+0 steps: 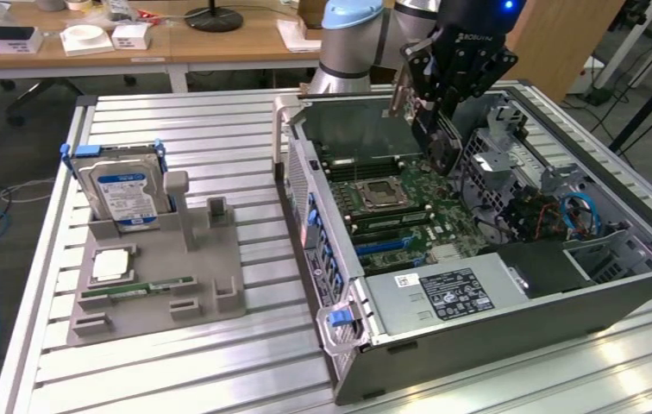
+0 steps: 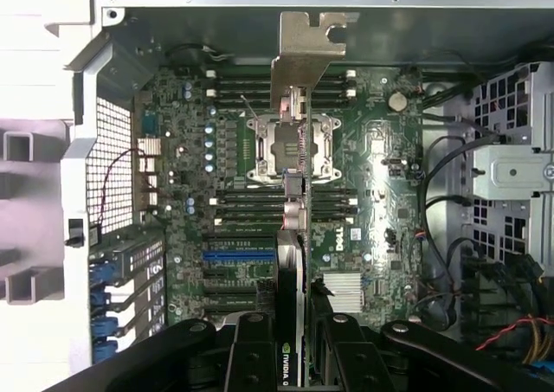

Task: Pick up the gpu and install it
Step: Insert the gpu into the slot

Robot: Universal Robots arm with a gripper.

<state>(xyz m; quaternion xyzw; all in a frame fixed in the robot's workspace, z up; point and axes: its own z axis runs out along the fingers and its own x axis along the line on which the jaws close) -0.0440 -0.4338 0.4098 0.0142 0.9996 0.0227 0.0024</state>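
The gripper [image 1: 447, 90] is closed on the gpu [image 2: 293, 271] and holds it on its edge above the open computer case [image 1: 510, 285], in the upper right of the exterior view; the card hangs over the motherboard [image 1: 407, 203] and touches nothing that I can see.

In my judgement the main risk is a wrong alignment. In the wrist view the card appears to lie across the CPU socket [image 2: 260, 145] and the memory slots, apart from the blue slot [image 2: 238, 255]; if it went down at such a place, its edge would hit components and not a connector. A small tilt between the fingers [image 2: 251, 357] could jam the contact edge, or the bracket [image 2: 305, 54] could catch on the case wall; too much force would then bend the board. The grip is on a thin part, so the card may also slip or turn.

The gpu is a thin flat card, seen edge-on in the wrist view; it has a black face with a green NVIDIA mark near the fingers, and a silvery metal bracket at the far end, with a notch at its tip.
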